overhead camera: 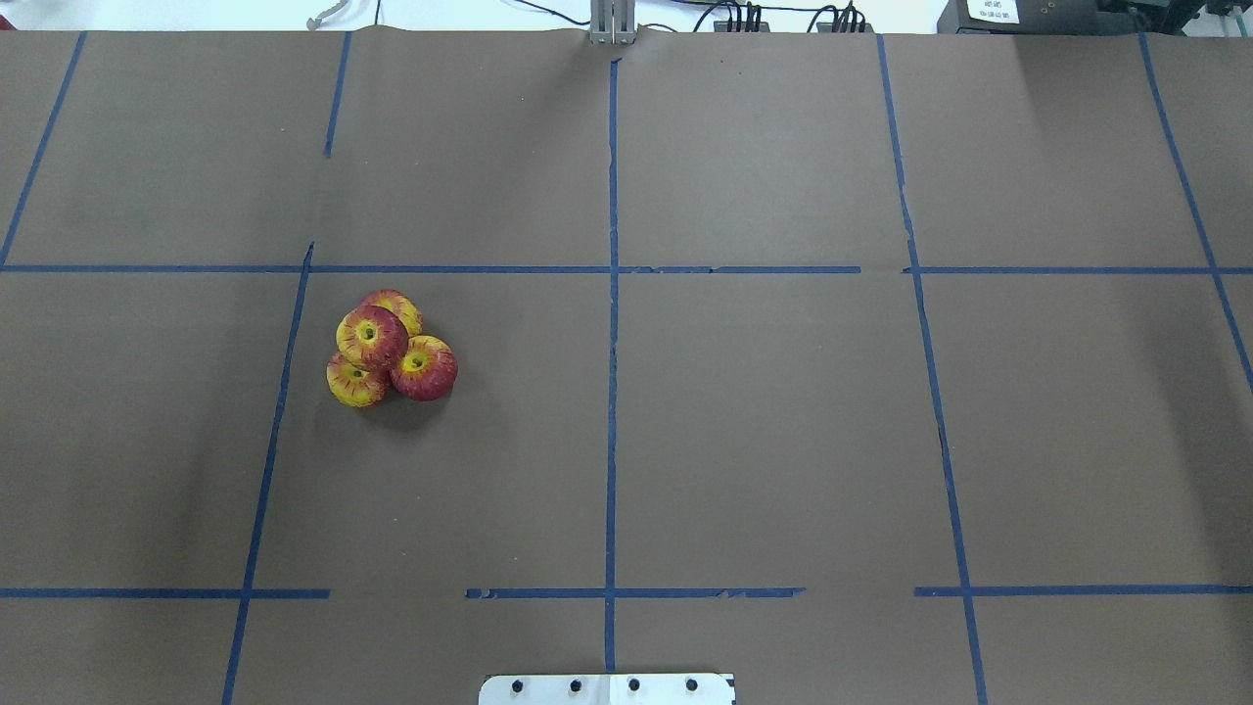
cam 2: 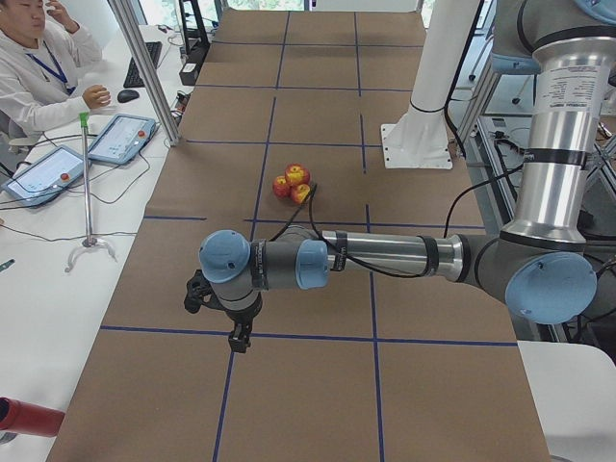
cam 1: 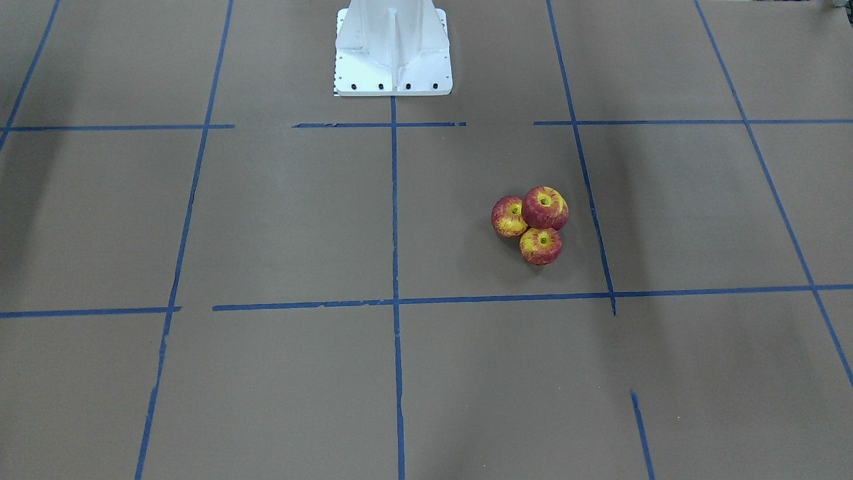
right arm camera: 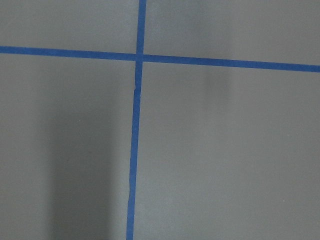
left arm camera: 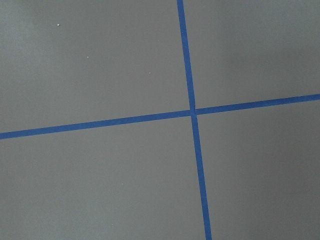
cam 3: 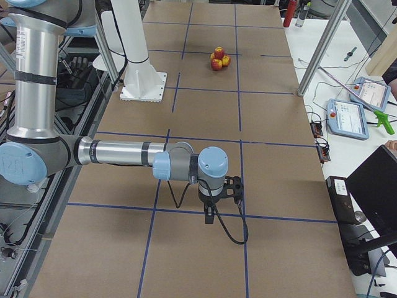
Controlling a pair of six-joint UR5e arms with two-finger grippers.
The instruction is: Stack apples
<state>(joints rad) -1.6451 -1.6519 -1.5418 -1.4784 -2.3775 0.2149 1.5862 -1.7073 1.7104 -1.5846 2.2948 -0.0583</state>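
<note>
Four red and yellow apples sit in one tight pile on the brown table. In the overhead view one apple [overhead camera: 372,336] rests on top of three others [overhead camera: 426,369], [overhead camera: 356,383], [overhead camera: 403,307]. The front-facing view shows the top apple [cam 1: 545,207] and two lower ones [cam 1: 508,217], [cam 1: 540,245]; the fourth is hidden. The pile also shows in the left side view [cam 2: 294,183] and the right side view [cam 3: 219,58]. My left gripper [cam 2: 236,339] and right gripper [cam 3: 209,216] hang over the table's ends, far from the pile. I cannot tell whether either is open or shut.
The white robot base [cam 1: 393,53] stands at the table's edge, mid-width. Blue tape lines [overhead camera: 612,392] divide the brown table into squares. A seated operator [cam 2: 38,67] and tablets [cam 2: 120,140] are at the side desk. Both wrist views show only table and tape.
</note>
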